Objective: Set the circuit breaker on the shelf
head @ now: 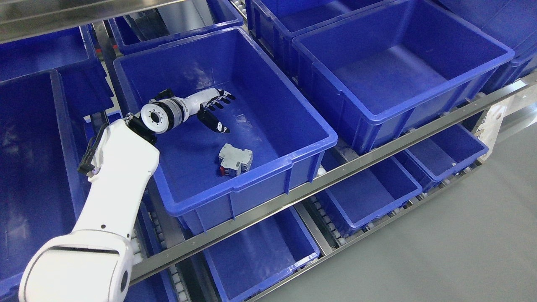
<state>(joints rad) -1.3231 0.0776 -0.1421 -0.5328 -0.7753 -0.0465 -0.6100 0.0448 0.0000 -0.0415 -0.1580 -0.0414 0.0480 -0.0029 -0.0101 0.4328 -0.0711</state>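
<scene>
Grey circuit breaker (235, 159) flat in bin (293, 113), long axis left-right.

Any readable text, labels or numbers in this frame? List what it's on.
None readable.
circuit breaker in the blue bin: grey body with red parts at its end, any marking too small to read.
left hand: no print visible.
Other bins and shelf rail: no labels seen.

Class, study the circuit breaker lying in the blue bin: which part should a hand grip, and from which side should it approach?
Probably from above, pinching the two long grey side faces of the circuit breaker. It lies flat on the bin floor, clear of the walls, so the sides look reachable. The open left hand hovers beyond it.
</scene>
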